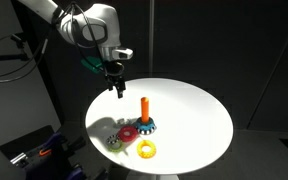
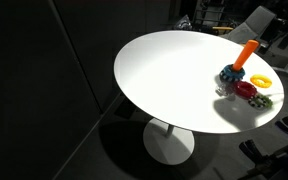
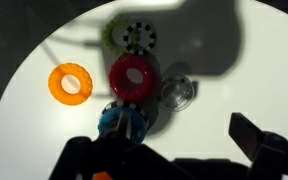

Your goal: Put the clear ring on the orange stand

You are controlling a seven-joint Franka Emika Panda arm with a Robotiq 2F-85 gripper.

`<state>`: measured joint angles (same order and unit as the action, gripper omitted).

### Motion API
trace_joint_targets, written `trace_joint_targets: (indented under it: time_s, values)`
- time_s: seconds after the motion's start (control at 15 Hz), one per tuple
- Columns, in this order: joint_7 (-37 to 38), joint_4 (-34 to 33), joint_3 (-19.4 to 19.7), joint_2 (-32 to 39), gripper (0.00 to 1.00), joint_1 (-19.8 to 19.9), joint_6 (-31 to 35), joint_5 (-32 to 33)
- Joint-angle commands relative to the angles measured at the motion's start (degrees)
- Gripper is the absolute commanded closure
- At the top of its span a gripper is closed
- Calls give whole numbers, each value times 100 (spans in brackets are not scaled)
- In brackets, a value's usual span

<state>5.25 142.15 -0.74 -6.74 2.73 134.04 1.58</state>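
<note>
On the tabletop (image 1: 189, 100), the orange stand (image 1: 144, 110) points straight up; in the wrist view the clear ring (image 3: 177, 92) lies flat at the red ring's (image 3: 134, 77) three o'clock. The tool (image 1: 115, 88) hangs open, empty.

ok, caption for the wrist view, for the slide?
Open gripper over white table; clear ring lies flat beside red ring, orange stand just below them in frame.

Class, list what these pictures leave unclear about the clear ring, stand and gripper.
Clear ring: faint in both exterior views; the wrist view shows it best.
Gripper: too small in an exterior view; fingers dark, blurred in the wrist view.
Stand: its peg is lost against the dark gripper in the wrist view.
</note>
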Motion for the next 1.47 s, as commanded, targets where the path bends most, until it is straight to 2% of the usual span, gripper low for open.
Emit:
trace_joint_targets:
  time_s: [0.0, 0.27, 0.8, 1.13, 1.4]
  values:
    - [-517, -115, 144, 484, 0, -20, 447, 41]
    - [-701, -113, 181, 831, 0, -22, 912, 18]
    - [-495, 0, 161, 814, 0, -53, 908, 45]
    - [-347, -50, 144, 1166, 0, -99, 1043, 57]
    - [-111, -74, 149, 1547, 0, -202, 1441, 177]
